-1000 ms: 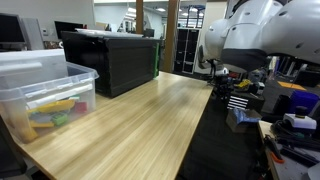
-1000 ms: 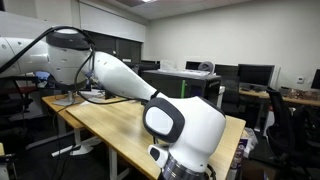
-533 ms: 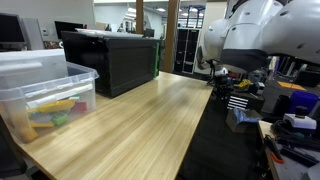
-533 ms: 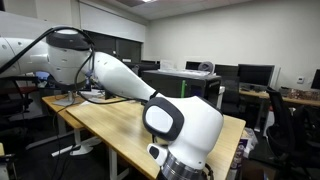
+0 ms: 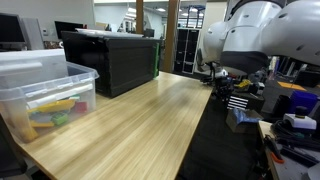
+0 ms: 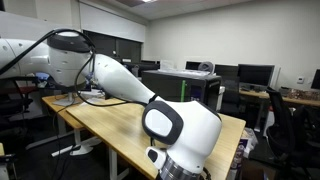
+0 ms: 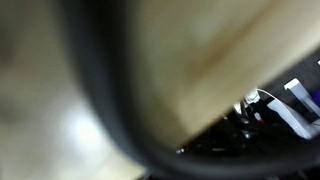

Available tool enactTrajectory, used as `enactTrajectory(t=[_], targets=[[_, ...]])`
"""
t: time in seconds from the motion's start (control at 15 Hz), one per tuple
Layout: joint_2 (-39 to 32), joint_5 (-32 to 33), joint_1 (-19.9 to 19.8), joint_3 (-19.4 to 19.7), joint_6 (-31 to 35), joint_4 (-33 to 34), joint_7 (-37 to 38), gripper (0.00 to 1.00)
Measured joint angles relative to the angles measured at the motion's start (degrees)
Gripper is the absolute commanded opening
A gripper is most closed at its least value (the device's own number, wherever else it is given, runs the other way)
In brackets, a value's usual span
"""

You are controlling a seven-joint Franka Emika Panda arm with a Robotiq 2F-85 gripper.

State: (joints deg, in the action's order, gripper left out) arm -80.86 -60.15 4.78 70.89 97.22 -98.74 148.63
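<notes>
White robot arm [image 6: 120,80] is hovering over far end of light wooden desk [image 5: 140,120], tool [image 6: 73,96] closed, gripping nothing visible; probably approaching, needing opening before any grasp.

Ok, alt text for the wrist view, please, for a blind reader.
Blurred close-up of a light wooden tabletop, crossed by a thick dark curved band too blurred to identify. At lower right, past the table edge, lies dark clutter.

place: lab-office | signs: monitors [image 6: 256,74]; long wooden table [image 5: 130,120]; plastic storage bin [image 5: 60,85]
</notes>
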Motion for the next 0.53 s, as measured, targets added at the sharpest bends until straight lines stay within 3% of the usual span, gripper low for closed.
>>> enactTrajectory(t=[0.53], targets=[[-0.1,-1.3,-1.2,0.0,-0.3,0.7,0.0,0.00]])
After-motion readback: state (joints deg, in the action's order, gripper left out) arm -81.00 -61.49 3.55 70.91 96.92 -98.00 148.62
